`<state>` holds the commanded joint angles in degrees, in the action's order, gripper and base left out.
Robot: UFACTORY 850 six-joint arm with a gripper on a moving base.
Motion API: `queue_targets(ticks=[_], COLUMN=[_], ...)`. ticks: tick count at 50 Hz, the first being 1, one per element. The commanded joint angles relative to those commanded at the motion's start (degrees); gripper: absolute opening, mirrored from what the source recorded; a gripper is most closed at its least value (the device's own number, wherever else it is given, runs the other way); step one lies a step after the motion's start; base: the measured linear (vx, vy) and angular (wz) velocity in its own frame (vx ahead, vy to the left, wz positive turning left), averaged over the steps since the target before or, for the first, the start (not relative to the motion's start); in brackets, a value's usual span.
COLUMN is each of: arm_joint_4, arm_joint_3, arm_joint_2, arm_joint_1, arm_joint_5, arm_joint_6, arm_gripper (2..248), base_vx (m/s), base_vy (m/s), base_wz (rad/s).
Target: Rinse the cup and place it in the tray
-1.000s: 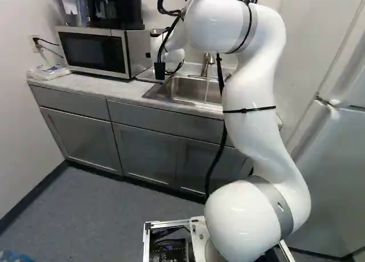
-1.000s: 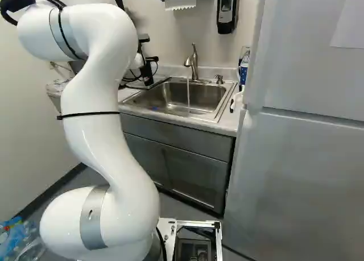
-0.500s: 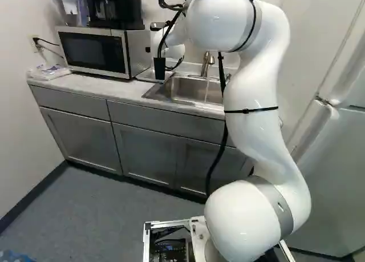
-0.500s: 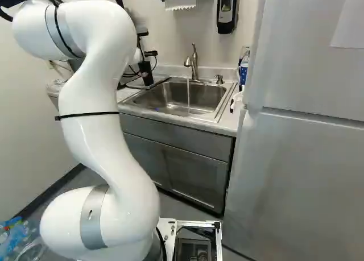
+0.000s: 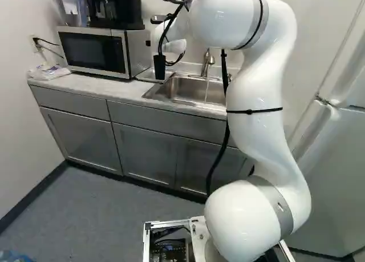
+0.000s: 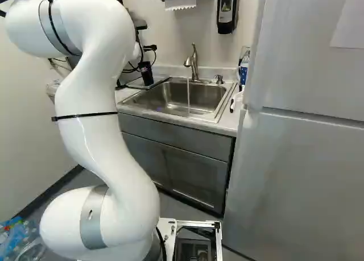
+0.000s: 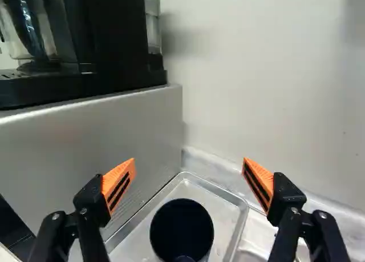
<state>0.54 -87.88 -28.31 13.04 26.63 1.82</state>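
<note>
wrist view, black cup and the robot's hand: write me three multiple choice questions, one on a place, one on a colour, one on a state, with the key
1. Where does the black round cup stand?
a) in the steel sink
b) in the shallow silver metal tray
c) on top of the grey microwave

2. What colour are the pads of the black two-finger hand?
a) green
b) white
c) orange

3. How is the hand now?
a) open, holding nothing
b) shut on the cup
c) shut on nothing

Key:
1 b: the wrist view shows the cup inside the tray's rim.
2 c: both pads show orange in that view.
3 a: its fingers stand wide apart, with nothing touching the pads.
</note>
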Motion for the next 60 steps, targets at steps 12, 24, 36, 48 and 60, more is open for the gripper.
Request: queue_targets(ticks=[12, 24, 36, 48, 60], arm_joint_4=[0.0, 0.0, 0.0, 0.0, 0.0], arm_joint_3=[0.6, 0.7, 1.5, 2.1, 2.7], arm_joint_2=[1.7, 2.7, 3.3, 3.9, 4.3], arm_joint_1=[-1.2, -2.7, -4.3, -5.9, -7.5], arm_joint_5=[0.0, 0.0, 0.0, 0.0, 0.0], arm_joint_6=[0.0, 0.0, 0.0, 0.0, 0.0], arm_gripper=[247, 247, 247, 247, 247], base_vx=[0.0, 0.0, 0.0, 0.0, 0.0], base_vy=[0.0, 0.0, 0.0, 0.0, 0.0], base_wz=[0.0, 0.0, 0.0, 0.0, 0.0])
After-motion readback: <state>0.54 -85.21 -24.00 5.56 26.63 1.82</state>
